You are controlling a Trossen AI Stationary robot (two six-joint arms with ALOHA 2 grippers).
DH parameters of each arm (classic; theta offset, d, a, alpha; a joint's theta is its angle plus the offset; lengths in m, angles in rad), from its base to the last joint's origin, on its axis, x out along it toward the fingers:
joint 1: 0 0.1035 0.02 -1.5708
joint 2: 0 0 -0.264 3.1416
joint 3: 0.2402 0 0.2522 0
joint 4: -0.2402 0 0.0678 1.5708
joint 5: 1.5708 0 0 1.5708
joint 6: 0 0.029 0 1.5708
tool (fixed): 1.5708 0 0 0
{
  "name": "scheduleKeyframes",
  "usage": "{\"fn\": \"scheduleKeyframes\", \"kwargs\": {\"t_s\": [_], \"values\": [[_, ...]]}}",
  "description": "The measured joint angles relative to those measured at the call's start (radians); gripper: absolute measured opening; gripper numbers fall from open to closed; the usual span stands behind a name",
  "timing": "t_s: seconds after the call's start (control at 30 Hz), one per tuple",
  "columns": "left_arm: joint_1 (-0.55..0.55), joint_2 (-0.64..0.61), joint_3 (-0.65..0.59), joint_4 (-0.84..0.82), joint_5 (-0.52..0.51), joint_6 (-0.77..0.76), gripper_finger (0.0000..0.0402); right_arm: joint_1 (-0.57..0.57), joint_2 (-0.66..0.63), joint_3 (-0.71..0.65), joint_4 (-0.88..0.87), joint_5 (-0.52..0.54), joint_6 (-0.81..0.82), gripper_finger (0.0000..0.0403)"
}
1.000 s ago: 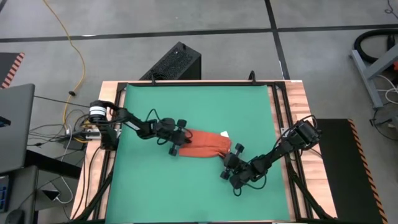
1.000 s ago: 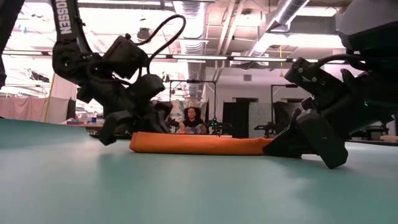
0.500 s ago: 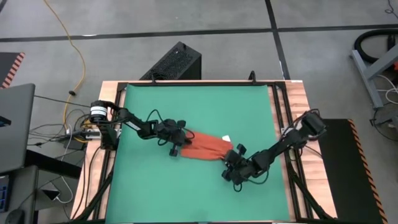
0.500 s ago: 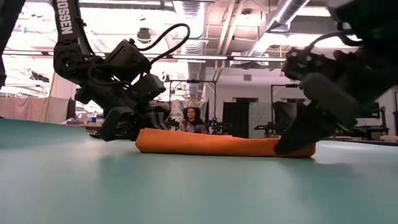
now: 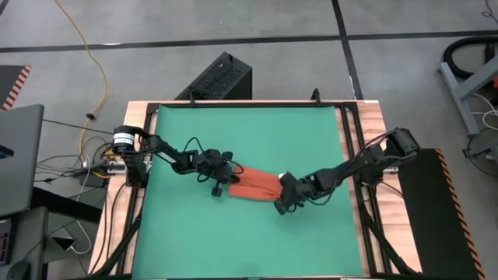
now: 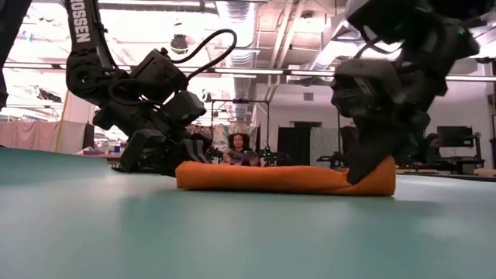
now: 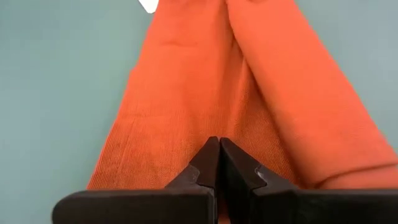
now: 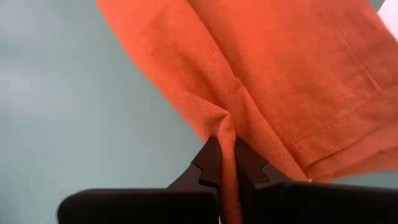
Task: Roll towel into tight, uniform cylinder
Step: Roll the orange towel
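The orange-red towel point(image 5: 254, 184) lies on the green mat as a long, partly folded strip running left to right; it also shows in the low view point(image 6: 271, 177). Its small white tag point(image 7: 148, 5) is at the far edge. My left gripper point(image 5: 225, 183) is shut, with its tips at the towel's left end point(image 7: 219, 144). My right gripper point(image 5: 282, 197) is shut on the towel's right end, which stands raised point(image 6: 380, 174) off the mat. My left gripper rests its shut fingertips on the flat layer at the towel's left end point(image 7: 205, 134), coming in low from the table's left, along the strip. That end lies flat on the mat. My right gripper pinches a raised fold of cloth at the towel's right end point(image 8: 226, 127) between its two fingers. It comes slanting down from the table's right. That end is lifted a little and the rest lies on the mat.
The green mat point(image 5: 249, 132) is bordered by a dark frame and wooden edges point(image 5: 354, 155). A laptop point(image 5: 19, 159) and cables sit off the table's left. A black box point(image 5: 222, 78) stands beyond the far edge. A person point(image 6: 240, 149) sits far behind.
My right gripper has risen and turned, still shut on the cloth. It has drawn the towel's right end up off the mat. The left end has stayed under my left gripper.
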Motion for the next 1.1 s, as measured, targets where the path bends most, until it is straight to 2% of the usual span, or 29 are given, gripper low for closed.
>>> {"fn": "scheduleKeyframes", "kwargs": {"t_s": [0.1, 0.37, 0.53, 0.7, 1.1], "values": [[0.0, 0.0, 0.0, 0.0, 0.003, -0.009, 0.0, -0.044, -0.035, 0.0, 0.002, -0.103, 0.073, 0.0024], [0.0, 0.0, -0.001, -0.002, 0.009, -0.03, 0.0, -0.1, -0.107, 0.0, -0.05, -0.173, 0.198, 0.0024], [0.0, 0.0, 0.0, -0.007, 0.031, -0.041, 0.0, -0.149, -0.102, 0.001, -0.09, -0.27, 0.248, 0.0024], [-0.003, 0.001, -0.001, -0.014, 0.077, -0.055, 0.0, -0.202, -0.1, 0.001, -0.094, -0.358, 0.26, 0.0024], [-0.025, 0.0, -0.001, -0.022, 0.073, -0.061, 0.0, -0.345, -0.1, 0.001, -0.101, -0.545, 0.313, 0.0024]]}}
